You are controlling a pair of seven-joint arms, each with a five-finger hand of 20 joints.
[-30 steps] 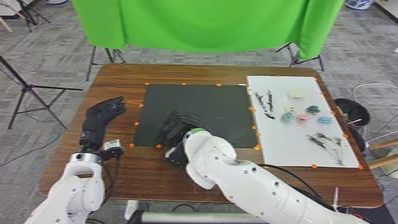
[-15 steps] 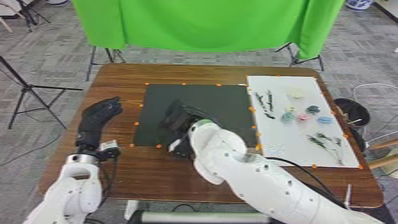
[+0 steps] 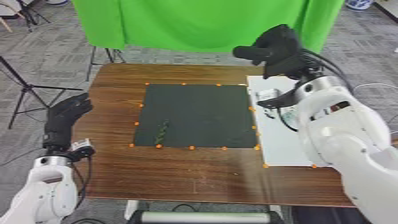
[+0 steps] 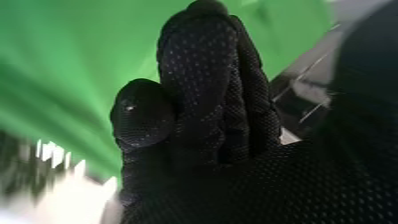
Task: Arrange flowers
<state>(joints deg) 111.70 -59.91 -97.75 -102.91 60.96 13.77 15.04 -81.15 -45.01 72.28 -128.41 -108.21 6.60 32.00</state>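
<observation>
The dark mat is the reference for all positions. One green sprig lies on the mat, at its near-left portion; the sprig's long axis runs roughly front to back, with its lower end adjacent to the near edge. Orange markers are set along the mat's border. The right hand is raised beyond the mat's far-right corner, in front of the green cloth. In the right wrist view its fingers are curled and partly closed, the thumb tip meets them, and nothing is pinched. The left hand is located left of the mat, well apart from it, directed away from the robot; its fingers appear to be extended and close together. The white sheet is positioned right of the mat, partly covered by the right arm. A dark stem lies on the sheet, near the mat's right edge. Both mat and sheet rest on the brown table.
</observation>
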